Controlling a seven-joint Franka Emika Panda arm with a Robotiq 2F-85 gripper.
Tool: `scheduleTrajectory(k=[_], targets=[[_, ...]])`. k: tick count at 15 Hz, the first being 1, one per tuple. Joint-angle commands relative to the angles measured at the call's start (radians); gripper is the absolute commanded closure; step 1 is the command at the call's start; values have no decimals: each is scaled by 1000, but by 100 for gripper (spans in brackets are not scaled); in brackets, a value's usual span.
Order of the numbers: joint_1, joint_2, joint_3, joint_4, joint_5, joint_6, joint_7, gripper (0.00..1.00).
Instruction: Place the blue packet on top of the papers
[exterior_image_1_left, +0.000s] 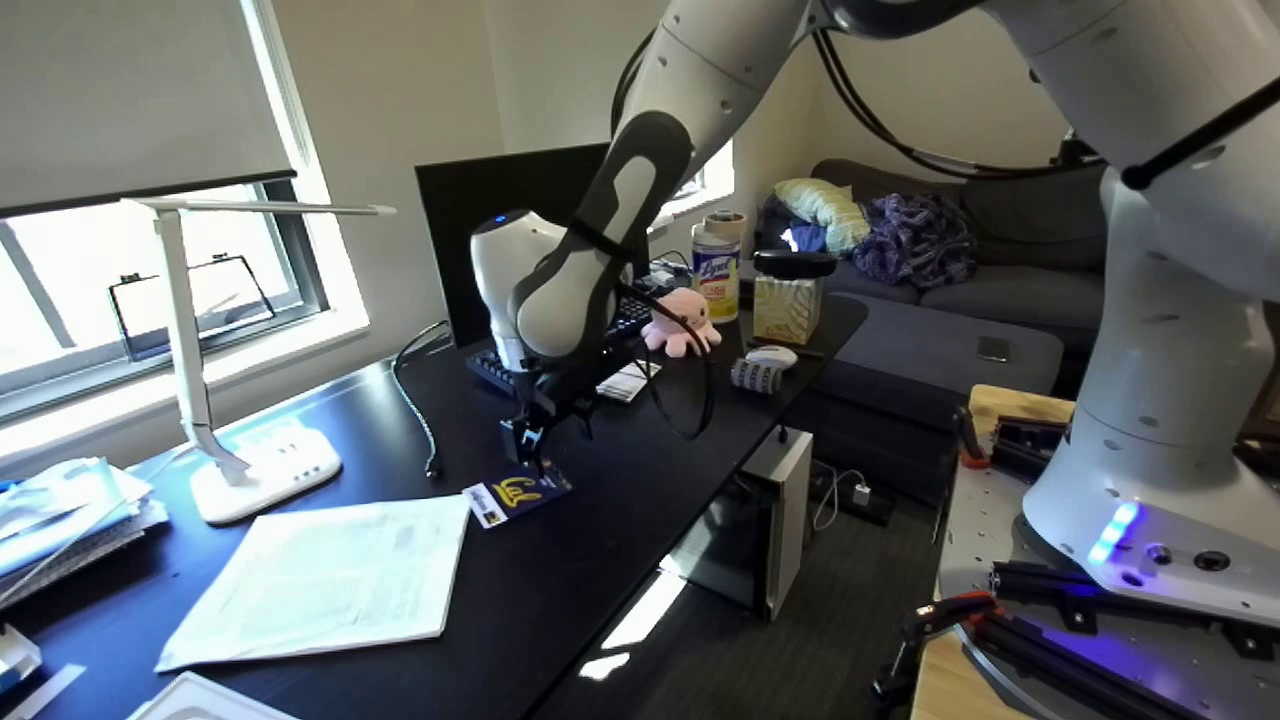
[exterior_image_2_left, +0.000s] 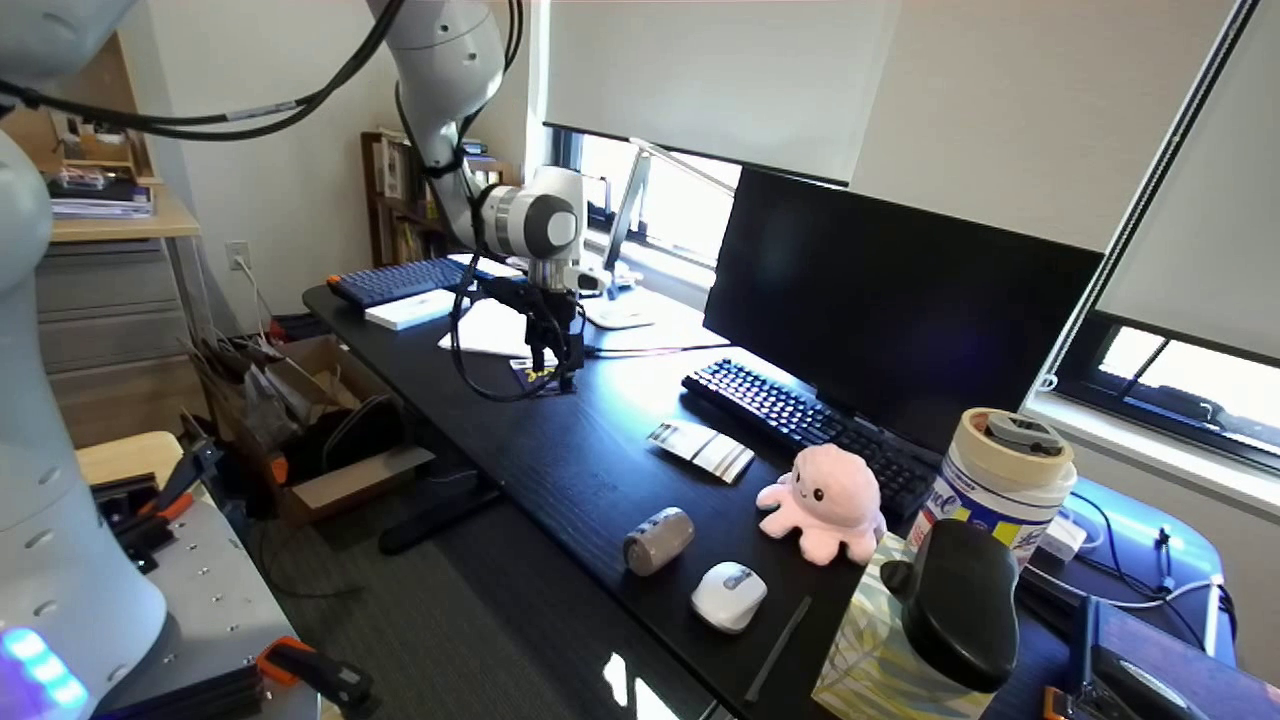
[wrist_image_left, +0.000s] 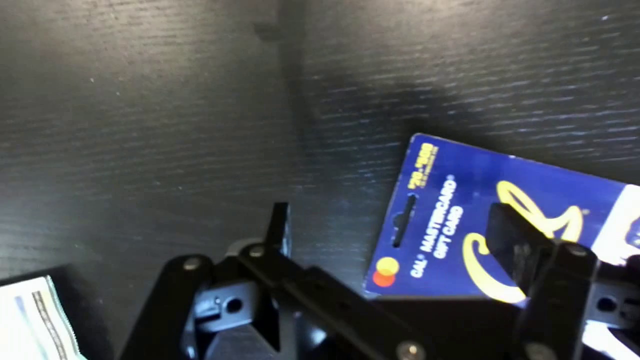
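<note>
- Lying flat with its printed face up, the blue packet (wrist_image_left: 467, 215) is on our dark desk (exterior_image_1_left: 540, 580), partly under the gripper (wrist_image_left: 391, 220).
- For the grasp, this matters most: in the wrist view, we see the packet off to the right of the gripper's middle. One finger (wrist_image_left: 278, 230) stands beyond its slotted end, over the desk; the opposite finger (wrist_image_left: 515, 245) covers part of its face. We have a single arm (exterior_image_1_left: 700, 80), so no nearer one to choose.
- Those fingers are spread well apart and hold nothing; whether a tip touches the packet, we cannot tell.
- The packet's long axis runs nearly along the line from finger to finger, at a slight slant. Closing here would, we judge, drag along its length rather than pinch it across its width, so we would turn or shift first.
- In an exterior view, its white end points towards the papers (exterior_image_1_left: 340, 580), just beside their corner; touching or apart, we cannot tell. The placing is not yet done, and we expect a short carry.
</note>
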Motion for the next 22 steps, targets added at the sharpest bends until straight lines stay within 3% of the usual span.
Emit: scheduleTrajectory(k=[1,6,11,12,15,17,22], targets=[[15,-89,24,-40,-63,-33,-119,0],[-44,-62,101,71,-70,-124,-375,0],[-61,16,167,207,-76,-182,-596,0],[-53,-18,140,145,-67,-140,-516,0],[-49,-6,144,159,-66,-144,-520,0],[-37,21,129,202,-130,-198,-585,0],[38,163,102,363,-205,-288,-466,0]])
